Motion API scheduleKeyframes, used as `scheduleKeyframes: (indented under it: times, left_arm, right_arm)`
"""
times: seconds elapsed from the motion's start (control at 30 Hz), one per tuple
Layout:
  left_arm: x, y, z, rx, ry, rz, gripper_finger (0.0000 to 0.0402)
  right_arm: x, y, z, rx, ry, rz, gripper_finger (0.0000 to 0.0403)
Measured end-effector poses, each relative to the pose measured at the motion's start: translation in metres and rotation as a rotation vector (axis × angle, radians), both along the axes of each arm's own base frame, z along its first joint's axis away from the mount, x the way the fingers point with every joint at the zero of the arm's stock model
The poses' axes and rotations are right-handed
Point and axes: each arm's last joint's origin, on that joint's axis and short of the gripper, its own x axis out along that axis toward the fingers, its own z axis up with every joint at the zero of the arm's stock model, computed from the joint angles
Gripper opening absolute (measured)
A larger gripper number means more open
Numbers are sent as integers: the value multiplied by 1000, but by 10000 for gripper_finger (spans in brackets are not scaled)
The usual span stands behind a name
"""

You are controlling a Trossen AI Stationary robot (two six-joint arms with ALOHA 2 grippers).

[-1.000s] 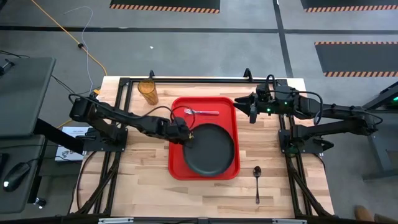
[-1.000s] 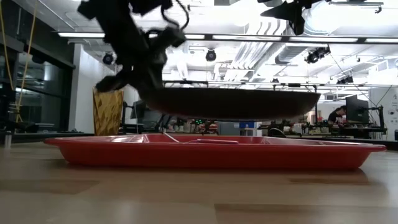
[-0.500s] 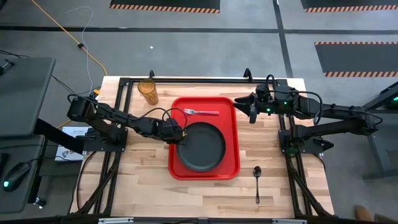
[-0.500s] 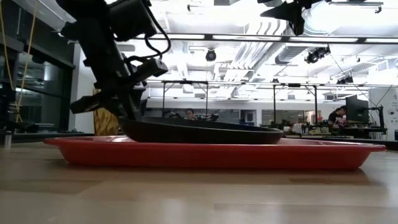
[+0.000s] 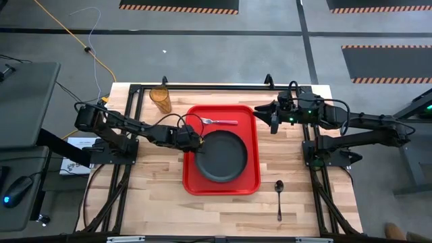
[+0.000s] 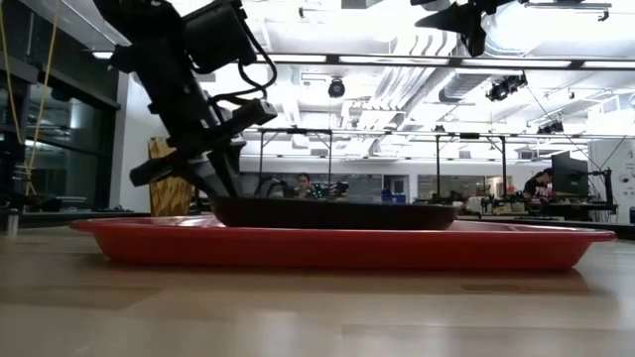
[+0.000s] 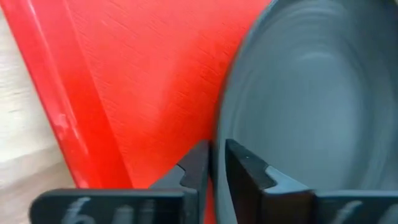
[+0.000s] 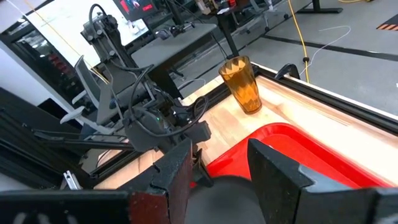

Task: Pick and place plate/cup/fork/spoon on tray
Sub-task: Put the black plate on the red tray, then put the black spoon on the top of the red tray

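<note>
Your left arm reaches across from frame left in the high view, its gripper (image 5: 194, 143) low at the left rim of the plate (image 5: 221, 156), fingers (image 7: 247, 177) just opening around that rim. The plate sits flat in the tray (image 5: 195, 185), centre frame. The fork (image 5: 219, 122) lies along the tray's upper edge. The cup (image 5: 160, 98) stands upper left on the table (image 5: 162, 202), the spoon (image 5: 279, 196) lower right. Your right gripper (image 5: 274, 121) hovers beside the tray's upper right corner, fingers (image 8: 273, 165) apart.
</note>
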Motion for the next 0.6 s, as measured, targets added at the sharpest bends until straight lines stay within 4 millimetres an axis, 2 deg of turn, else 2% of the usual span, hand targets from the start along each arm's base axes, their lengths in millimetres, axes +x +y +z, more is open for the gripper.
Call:
scheduleKeyframes:
  times: [0.37, 0.6]
  left_arm:
    - [-1, 6, 2, 30, 6, -30, 119]
    - [-11, 23, 28, 108, -39, -85, 173]
  right_arm:
    - [0, 0, 0, 0, 0, -1, 147]
    - [0, 0, 1, 26, -20, -6, 147]
